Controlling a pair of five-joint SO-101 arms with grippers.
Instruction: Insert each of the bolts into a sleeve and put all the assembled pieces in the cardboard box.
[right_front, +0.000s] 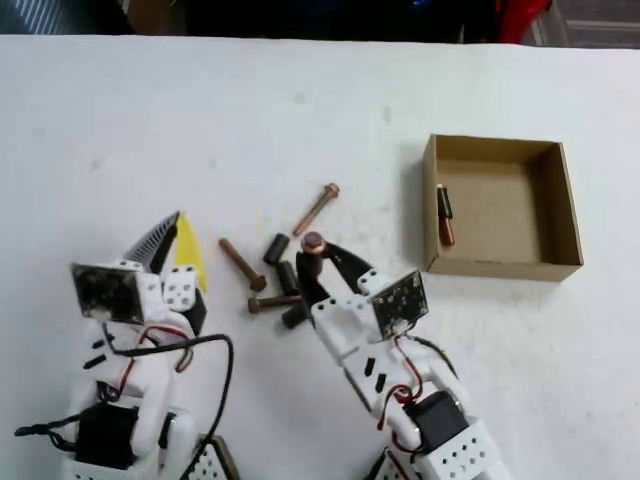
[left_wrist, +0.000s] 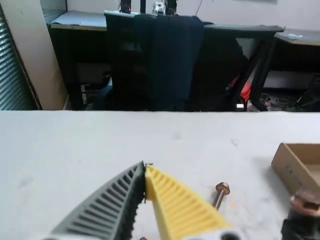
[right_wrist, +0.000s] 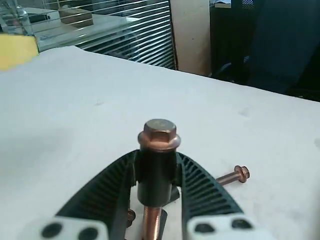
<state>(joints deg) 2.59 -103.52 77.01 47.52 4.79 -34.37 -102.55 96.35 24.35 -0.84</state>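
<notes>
My right gripper (right_wrist: 156, 167) is shut on an assembled piece (right_wrist: 157, 165), a copper bolt pushed through a black sleeve and held upright, head up. From above, that piece (right_front: 312, 243) and the right gripper (right_front: 316, 256) sit over the pile of parts. My left gripper (right_front: 176, 222), one grey and one yellow finger, is shut with nothing in it, left of the pile; its tip (left_wrist: 144, 172) hovers above the table. Loose bolts (right_front: 317, 208) (right_front: 243, 265) (right_front: 272, 301) and black sleeves (right_front: 276, 248) (right_front: 288, 277) lie between the arms. The cardboard box (right_front: 563, 205) holds one assembled piece (right_front: 445, 215).
The box stands right of the pile, its near-left wall (right_front: 430, 210) close to my right gripper. The table's far edge (right_front: 320, 40) meets a dark room with chairs. White tabletop spreads behind the pile and to the far left.
</notes>
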